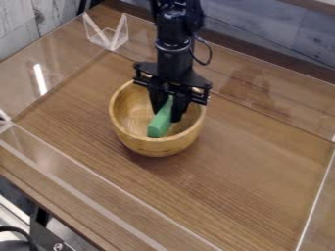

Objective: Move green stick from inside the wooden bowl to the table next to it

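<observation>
The wooden bowl point(155, 125) sits on the brown table point(249, 186) left of centre. Inside it the green stick point(161, 120) leans tilted, its lower end on the bowl's floor and its upper end between the black fingers. My gripper point(171, 97) hangs straight down over the bowl's far rim and is shut on the stick's top end. The black arm rises from it toward the top of the view.
Clear acrylic walls point(53, 74) run along the table's edges, with a folded clear piece point(105, 31) at the back left. Bare wood-grain surface lies right of and in front of the bowl.
</observation>
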You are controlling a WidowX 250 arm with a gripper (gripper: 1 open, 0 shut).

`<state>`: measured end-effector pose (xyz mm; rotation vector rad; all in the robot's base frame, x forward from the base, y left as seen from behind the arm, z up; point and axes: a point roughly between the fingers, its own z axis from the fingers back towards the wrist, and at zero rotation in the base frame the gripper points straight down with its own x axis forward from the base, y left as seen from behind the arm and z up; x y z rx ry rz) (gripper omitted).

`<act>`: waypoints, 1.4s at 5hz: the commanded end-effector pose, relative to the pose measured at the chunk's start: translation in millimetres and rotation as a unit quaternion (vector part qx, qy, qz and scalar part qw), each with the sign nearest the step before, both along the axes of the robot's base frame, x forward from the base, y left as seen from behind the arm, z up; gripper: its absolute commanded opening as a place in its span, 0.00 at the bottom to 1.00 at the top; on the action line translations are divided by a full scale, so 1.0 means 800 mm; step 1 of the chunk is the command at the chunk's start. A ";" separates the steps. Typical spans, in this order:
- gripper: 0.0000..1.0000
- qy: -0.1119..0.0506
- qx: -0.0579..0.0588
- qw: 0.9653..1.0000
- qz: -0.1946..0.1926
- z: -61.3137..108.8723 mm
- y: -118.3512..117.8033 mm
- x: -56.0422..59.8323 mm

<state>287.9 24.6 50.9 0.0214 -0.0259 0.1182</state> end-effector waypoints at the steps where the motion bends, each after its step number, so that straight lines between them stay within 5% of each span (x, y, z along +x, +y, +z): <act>1: 0.00 -0.024 0.005 1.000 0.002 0.013 0.006 0.006; 7: 0.00 -0.020 0.013 1.000 0.007 0.005 0.024 -0.001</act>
